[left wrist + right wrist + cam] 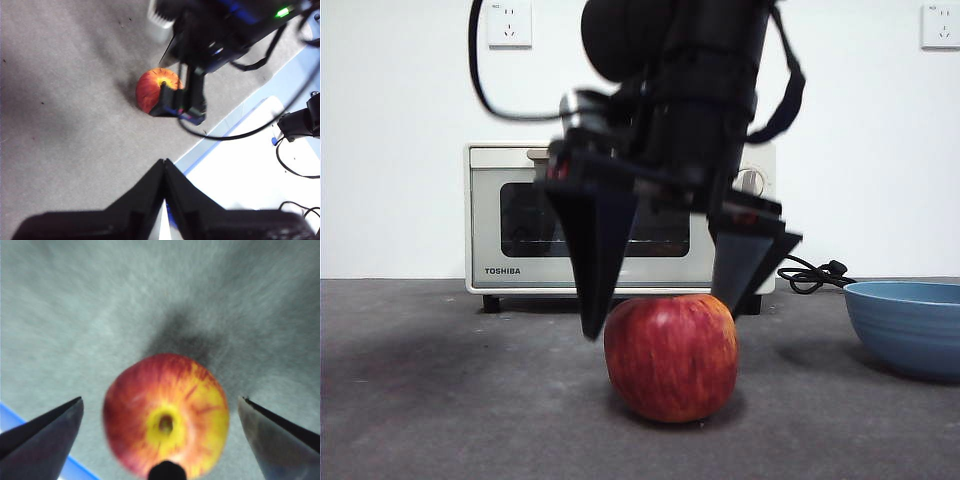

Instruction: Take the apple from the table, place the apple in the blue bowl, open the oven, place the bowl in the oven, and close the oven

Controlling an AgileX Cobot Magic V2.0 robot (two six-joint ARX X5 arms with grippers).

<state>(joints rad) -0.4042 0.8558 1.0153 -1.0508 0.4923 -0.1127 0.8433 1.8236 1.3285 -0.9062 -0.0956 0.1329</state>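
Straddling the apple (671, 356), right gripper (665, 318) spread wide, empty, left gripper (164, 167) closed, empty.

Right arm enters front view from above, large and dark, wrist pointing down, cable looped off its side. Right gripper (660, 320) jaws spread wide, tips angled downward and inward, one tip lower than the other in front view; right wrist view is blurred, so contact cannot be judged, though the tips appear clear on both sides. Left gripper (164, 162) held back and high, jaws pressed together tip to tip.
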